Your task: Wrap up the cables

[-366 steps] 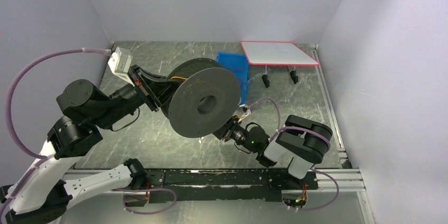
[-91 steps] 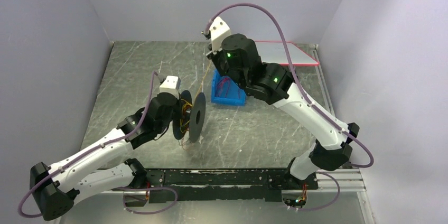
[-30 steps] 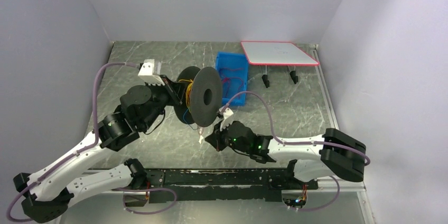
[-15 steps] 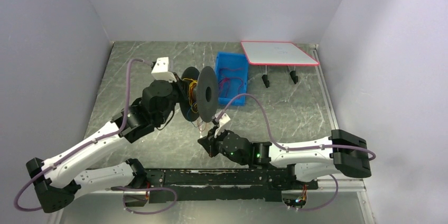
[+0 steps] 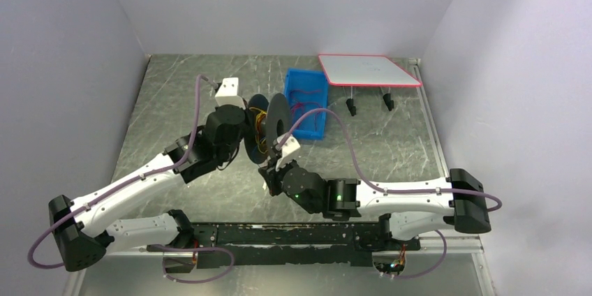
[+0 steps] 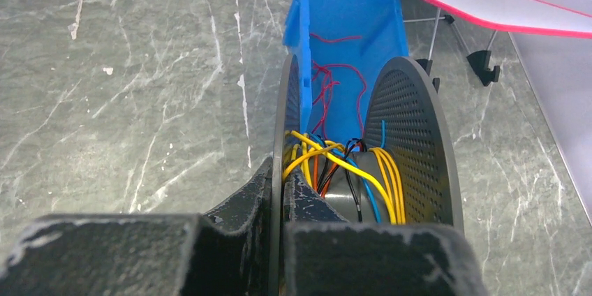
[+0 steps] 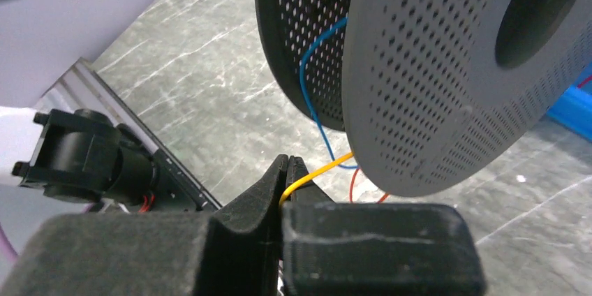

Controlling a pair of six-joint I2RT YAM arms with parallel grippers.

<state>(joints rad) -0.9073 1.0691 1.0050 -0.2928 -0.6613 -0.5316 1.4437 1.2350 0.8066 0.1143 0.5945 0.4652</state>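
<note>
A dark grey perforated spool point(image 5: 279, 123) hangs on edge above the table's middle. My left gripper point(image 5: 246, 130) is shut on its left flange point(image 6: 280, 170), the thin disc clamped between both fingers. Yellow, orange, blue and black cables point(image 6: 349, 170) lie loosely wound round the core. My right gripper point(image 5: 269, 176) sits just below and in front of the spool point(image 7: 447, 65). It is shut on a yellow cable point(image 7: 321, 170) that runs up behind the near flange. A blue cable point(image 7: 311, 93) and a red one point(image 7: 352, 184) dangle beneath the spool.
A blue bin point(image 5: 311, 132) with red cables point(image 6: 335, 86) inside stands right behind the spool. A white board with a red rim point(image 5: 370, 70) stands on short legs at the back right. The black rail point(image 5: 293, 237) runs along the near edge.
My left arm has carried the spool down, closer to the table. My right gripper has swung left and up under the spool, now pinching the yellow cable.
</note>
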